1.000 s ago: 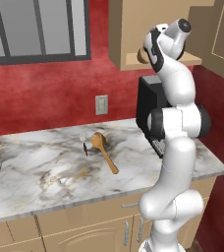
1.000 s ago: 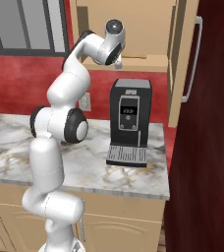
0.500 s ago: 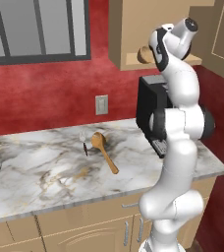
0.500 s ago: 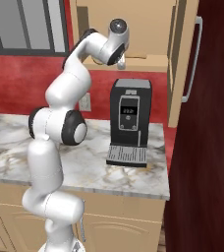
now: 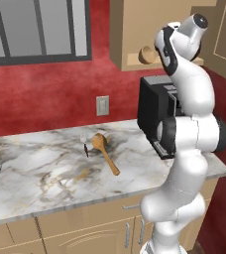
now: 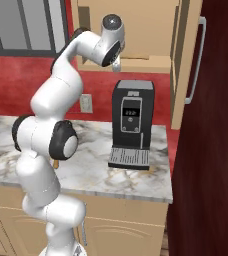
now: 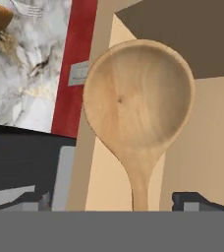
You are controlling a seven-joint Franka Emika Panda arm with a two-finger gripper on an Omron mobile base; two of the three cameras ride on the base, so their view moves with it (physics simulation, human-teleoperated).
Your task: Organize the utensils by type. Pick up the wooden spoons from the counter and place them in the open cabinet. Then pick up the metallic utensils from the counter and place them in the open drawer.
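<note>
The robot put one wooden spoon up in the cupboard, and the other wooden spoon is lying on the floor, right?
Not quite. The other wooden spoon is lying on the counter, not the floor, as the left base view shows. The first spoon is indeed up in the cupboard, with the open fingers on either side of its handle.

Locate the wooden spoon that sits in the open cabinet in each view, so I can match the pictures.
Left base view: the wooden spoon shows its bowl on the cabinet shelf, upper middle, left of the arm.
Right base view: I cannot make it out.
Hand view: fills the centre, bowl up, handle toward the bottom.
Shared landmark: the black coffee machine below the open cabinet.
</note>
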